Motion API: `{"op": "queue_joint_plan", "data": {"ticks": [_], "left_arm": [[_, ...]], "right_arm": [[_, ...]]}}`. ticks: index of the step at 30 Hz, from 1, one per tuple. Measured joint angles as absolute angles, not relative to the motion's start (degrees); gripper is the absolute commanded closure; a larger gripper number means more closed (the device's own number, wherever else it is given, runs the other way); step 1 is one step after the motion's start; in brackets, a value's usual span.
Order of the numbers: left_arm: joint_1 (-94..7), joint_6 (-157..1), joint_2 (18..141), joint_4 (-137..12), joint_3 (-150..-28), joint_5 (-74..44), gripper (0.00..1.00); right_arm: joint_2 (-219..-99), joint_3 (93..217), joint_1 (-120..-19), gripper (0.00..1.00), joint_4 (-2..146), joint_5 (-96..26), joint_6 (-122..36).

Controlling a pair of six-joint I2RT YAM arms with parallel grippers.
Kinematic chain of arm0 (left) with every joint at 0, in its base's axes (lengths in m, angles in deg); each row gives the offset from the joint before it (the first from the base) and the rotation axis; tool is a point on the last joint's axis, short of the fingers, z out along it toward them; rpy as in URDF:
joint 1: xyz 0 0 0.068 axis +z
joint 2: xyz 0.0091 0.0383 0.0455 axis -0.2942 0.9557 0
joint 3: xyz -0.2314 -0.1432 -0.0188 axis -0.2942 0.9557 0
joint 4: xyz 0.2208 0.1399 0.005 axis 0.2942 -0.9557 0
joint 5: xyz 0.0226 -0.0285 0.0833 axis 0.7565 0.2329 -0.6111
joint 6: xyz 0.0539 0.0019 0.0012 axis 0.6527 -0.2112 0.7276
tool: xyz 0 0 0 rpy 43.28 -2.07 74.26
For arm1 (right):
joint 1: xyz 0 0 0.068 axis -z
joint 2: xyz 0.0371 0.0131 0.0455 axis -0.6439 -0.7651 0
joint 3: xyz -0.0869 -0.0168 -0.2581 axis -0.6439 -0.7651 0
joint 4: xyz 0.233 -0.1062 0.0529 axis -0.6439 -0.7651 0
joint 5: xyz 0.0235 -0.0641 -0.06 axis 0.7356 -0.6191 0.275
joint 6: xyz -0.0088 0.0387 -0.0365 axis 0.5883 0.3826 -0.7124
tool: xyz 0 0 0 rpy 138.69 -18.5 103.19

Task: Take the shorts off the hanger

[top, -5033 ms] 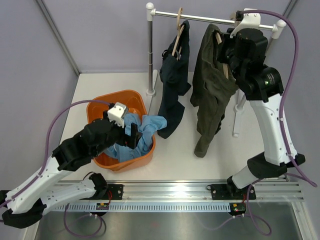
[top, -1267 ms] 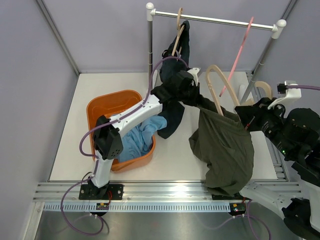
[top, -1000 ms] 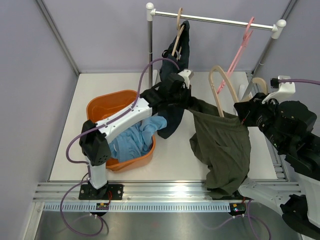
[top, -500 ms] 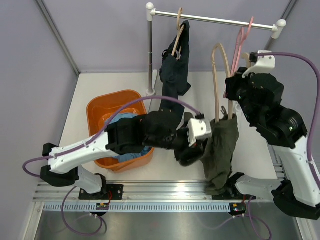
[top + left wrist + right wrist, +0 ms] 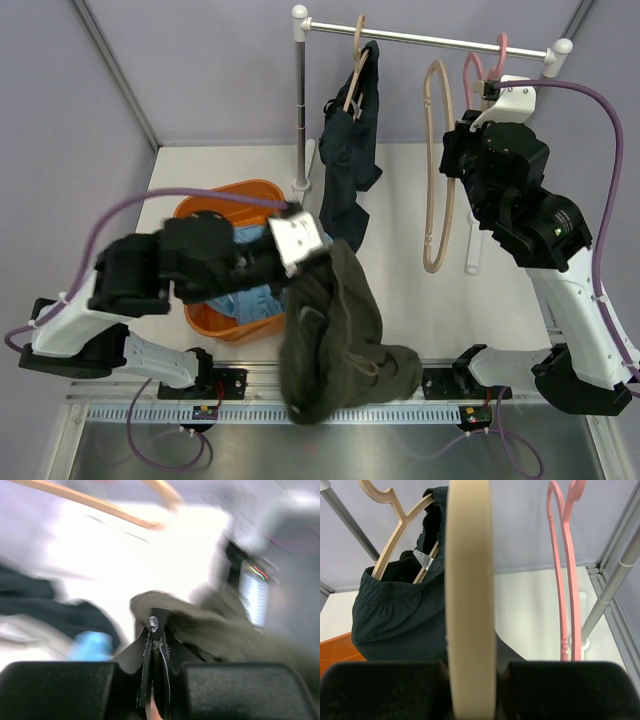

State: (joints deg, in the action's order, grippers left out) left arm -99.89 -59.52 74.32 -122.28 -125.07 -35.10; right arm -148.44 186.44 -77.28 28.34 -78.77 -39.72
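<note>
OFF THE HANGER: The left end effector (image 5: 318,262), clamped on the olive green shorts (image 5: 335,345), holds them beside the orange basket (image 5: 235,328). They trail lengthwise from the pinch toward the near edge of the surface (image 5: 400,270), where they could snag the base rail (image 5: 265,375) or drop outside the basket. The right end effector (image 5: 470,690) grips the bare beige hanger (image 5: 437,170).

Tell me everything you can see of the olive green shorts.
The olive green shorts are soft, creased cloth, hanging in loose folds. The left gripper pinches a fold at the top; the rest hangs in the air above the near edge of the table and the metal rail, beside the orange basket. They are on no hanger; the bare beige hanger hangs apart in the right gripper. The wrist view is too blurred to show seams or waistband.
</note>
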Motion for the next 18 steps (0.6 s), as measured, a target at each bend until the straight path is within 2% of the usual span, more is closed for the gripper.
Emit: {"op": "queue_joint_plan", "data": {"ticks": [5,10,15,18], "left_arm": [[-99.5,-52.1,73.9,-113.2,-138.3,-56.4,0.91],[-99.4,-35.8,69.6,-89.0,-137.9,-71.3,0.91],[-98.1,-23.2,66.7,-69.8,-132.5,-75.4,0.89],[-93.1,-23.0,66.0,-67.2,-128.2,-75.7,0.89]], "right_arm": [[-148.5,186.3,-77.3,1.00,28.1,-78.7,-39.4],[-148.4,186.1,-77.3,1.00,26.9,-78.5,-38.4],[-147.6,185.7,-77.3,1.00,25.4,-78.0,-37.4],[-146.6,185.2,-77.3,1.00,24.5,-77.6,-36.8]]}}
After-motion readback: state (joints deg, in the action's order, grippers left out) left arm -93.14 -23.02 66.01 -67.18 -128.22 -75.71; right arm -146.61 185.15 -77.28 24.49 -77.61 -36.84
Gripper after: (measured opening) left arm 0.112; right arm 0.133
